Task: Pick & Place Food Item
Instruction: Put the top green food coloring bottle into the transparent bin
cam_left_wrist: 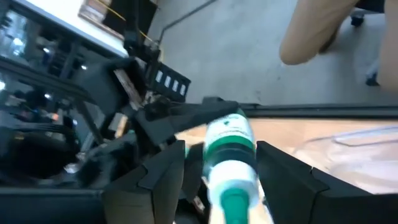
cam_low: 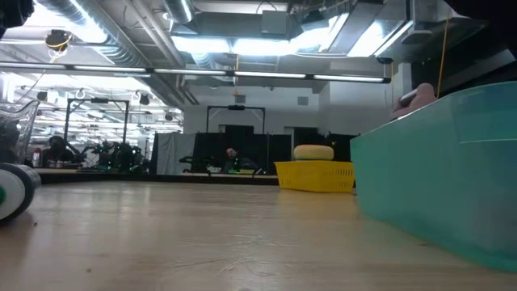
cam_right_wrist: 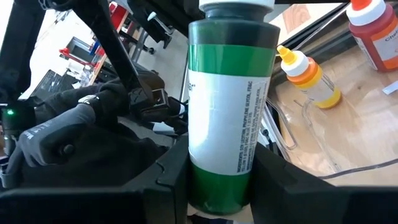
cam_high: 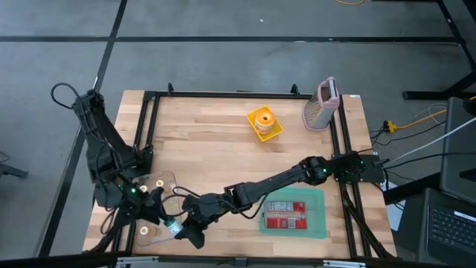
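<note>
A green squeeze bottle (cam_right_wrist: 224,106) with a white label is near the table's front left corner. My right gripper (cam_right_wrist: 221,180), reaching in from the right (cam_high: 186,225), is shut on it. The bottle's capped end (cam_left_wrist: 231,202) points at my left gripper (cam_left_wrist: 221,180), which is open. Its two fingers stand on either side of that end. Whether they touch it, I cannot tell. In the high view the left gripper (cam_high: 158,211) is just left of the bottle (cam_high: 172,227). My right gripper pinches the bottle's green bottom end (cam_right_wrist: 217,190) between its two fingers (cam_right_wrist: 171,180), one on each side. The fingers come from the table's right, nearly level, and lie across the bottle. The bottle sticks out sideways from the fingers, cap end away from the gripper.
A clear tray (cam_high: 160,180) with orange and red sauce bottles (cam_right_wrist: 314,78) lies beside both grippers. A teal bin (cam_high: 316,223) holding a red packet is at the front right. A yellow basket (cam_high: 265,124) with a round bun and a grater (cam_high: 321,104) stand at the back.
</note>
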Controlling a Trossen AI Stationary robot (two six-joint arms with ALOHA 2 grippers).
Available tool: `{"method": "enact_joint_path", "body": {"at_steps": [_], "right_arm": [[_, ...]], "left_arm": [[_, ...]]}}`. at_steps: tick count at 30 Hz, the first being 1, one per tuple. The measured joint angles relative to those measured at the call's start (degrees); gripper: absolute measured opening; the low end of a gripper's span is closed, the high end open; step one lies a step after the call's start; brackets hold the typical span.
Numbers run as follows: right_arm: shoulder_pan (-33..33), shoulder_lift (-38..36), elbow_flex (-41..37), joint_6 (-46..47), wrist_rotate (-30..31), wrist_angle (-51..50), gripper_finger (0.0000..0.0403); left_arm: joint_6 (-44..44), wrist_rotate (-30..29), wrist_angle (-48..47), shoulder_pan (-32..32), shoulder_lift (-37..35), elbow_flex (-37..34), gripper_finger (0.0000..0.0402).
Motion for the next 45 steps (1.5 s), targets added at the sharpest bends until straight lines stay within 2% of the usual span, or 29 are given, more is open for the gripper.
{"method": "enact_joint_path", "body": {"at_steps": [9,23,36,45], "right_arm": [[0.33,0.0,0.0,-1.52,-0.02,0.02,0.0116],[0.74,-0.07,0.0,-1.69,-0.02,0.11,0.0116],[1.11,-0.07,0.0,-2.53,-0.17,0.02,0.0116],[1.11,-0.07,-0.02,-2.59,-0.15,0.02,0.0116]], "left_arm": [[0.68,0.22,0.61,0.19,-1.08,0.0,0.0166],[0.29,4.28,-2.13,4.73,0.51,-0.07,0.0193],[0.27,7.89,-1.64,4.73,0.51,-0.07,0.0152],[0.77,8.93,-1.25,4.73,0.51,-0.07,0.016]]}}
